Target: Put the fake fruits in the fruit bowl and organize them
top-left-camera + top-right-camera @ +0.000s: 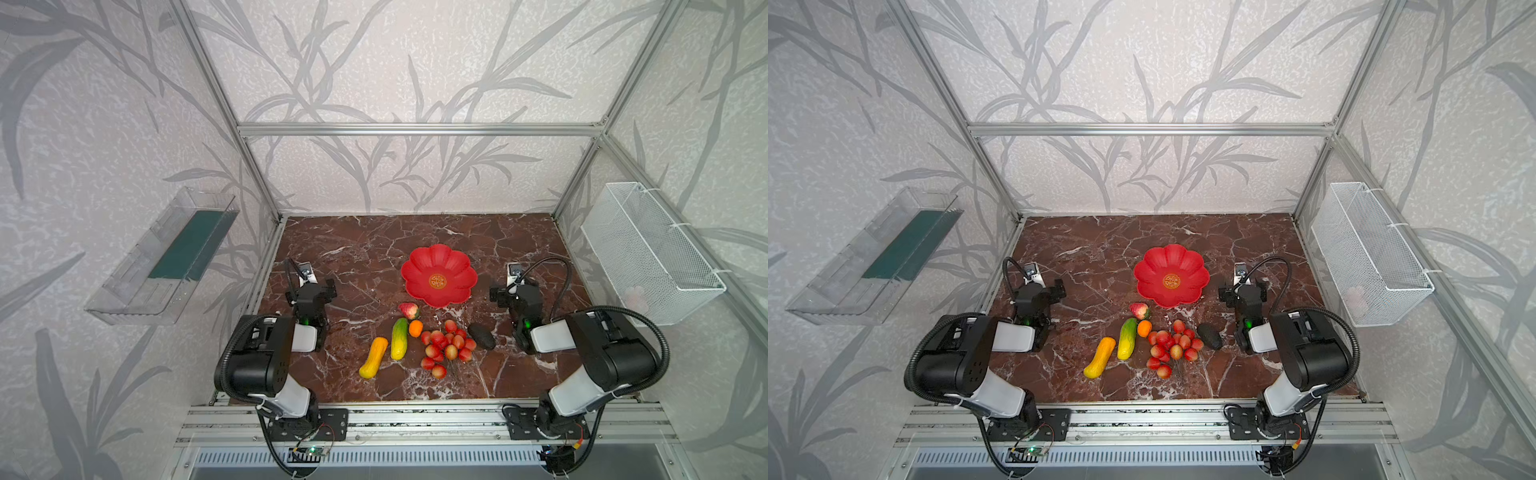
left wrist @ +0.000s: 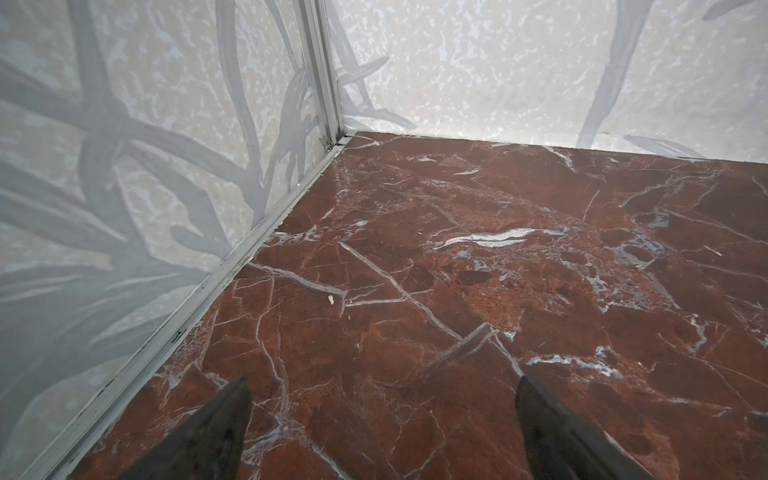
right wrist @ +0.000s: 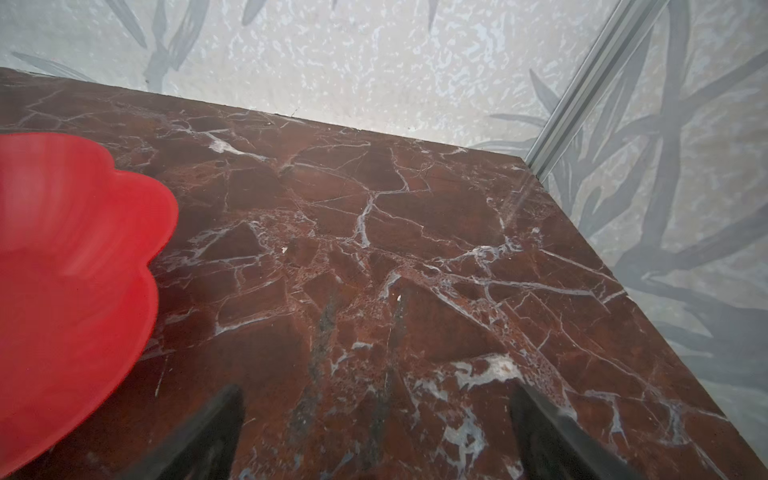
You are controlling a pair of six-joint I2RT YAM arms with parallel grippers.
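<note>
Left arm (image 1: 257, 357) and right arm (image 1: 611, 353) sit folded at the near edge, flanking fake fruits on the marble table (image 1: 353, 249).
In both top views the fruit bowl (image 1: 415, 270) stands mid-table. On its near side lie the strawberry (image 1: 409, 310), just beside the rim, then the orange ball (image 1: 415, 328), green-yellow oblong (image 1: 399, 338), yellow-orange curved piece (image 1: 373, 358), red-pink ball cluster (image 1: 446, 347) and dark bumpy oval (image 1: 482, 336). In the left wrist view the left gripper (image 2: 383, 380) is spread wide over marble near the wall corner. In the right wrist view the right gripper (image 3: 378, 386) is equally wide, gripping nothing, with the bowl's scalloped rim near it.
</note>
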